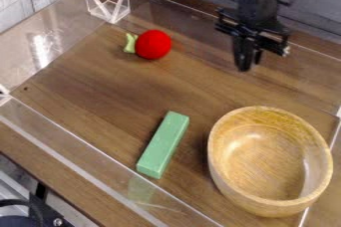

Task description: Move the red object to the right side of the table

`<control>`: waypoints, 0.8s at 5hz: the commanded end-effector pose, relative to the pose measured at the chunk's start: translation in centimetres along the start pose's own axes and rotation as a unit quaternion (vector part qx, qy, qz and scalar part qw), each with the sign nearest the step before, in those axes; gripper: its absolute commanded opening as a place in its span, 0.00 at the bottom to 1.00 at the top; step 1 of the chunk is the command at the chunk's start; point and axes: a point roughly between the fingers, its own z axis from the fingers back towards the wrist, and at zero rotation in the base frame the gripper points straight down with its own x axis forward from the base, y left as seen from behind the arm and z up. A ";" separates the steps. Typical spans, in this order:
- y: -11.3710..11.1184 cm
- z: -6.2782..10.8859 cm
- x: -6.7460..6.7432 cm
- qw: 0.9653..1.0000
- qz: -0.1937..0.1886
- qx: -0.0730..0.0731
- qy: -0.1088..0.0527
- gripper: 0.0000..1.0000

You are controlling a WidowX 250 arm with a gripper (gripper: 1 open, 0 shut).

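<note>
The red object (154, 43), a small round toy fruit with a green leafy end on its left, lies on the brown wood-grain table (94, 97) at the back left. My gripper (246, 64) hangs pointing down over the back right of the table, well to the right of the fruit and apart from it. Its dark fingers are pressed together with nothing between them.
A green rectangular block (163, 143) lies near the front middle. A round light wooden bowl (270, 160) stands at the front right, just below the gripper's spot. Low clear acrylic walls (107, 4) border the table.
</note>
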 end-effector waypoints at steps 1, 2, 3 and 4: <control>-0.4 3.5 0.7 0.998 0.045 0.015 -0.049 0.00; -0.6 4.3 0.9 0.994 0.088 0.026 -0.054 0.00; 0.7 3.9 0.2 0.994 0.088 0.035 -0.054 1.00; 2.3 3.5 -0.6 0.993 0.090 0.044 -0.055 1.00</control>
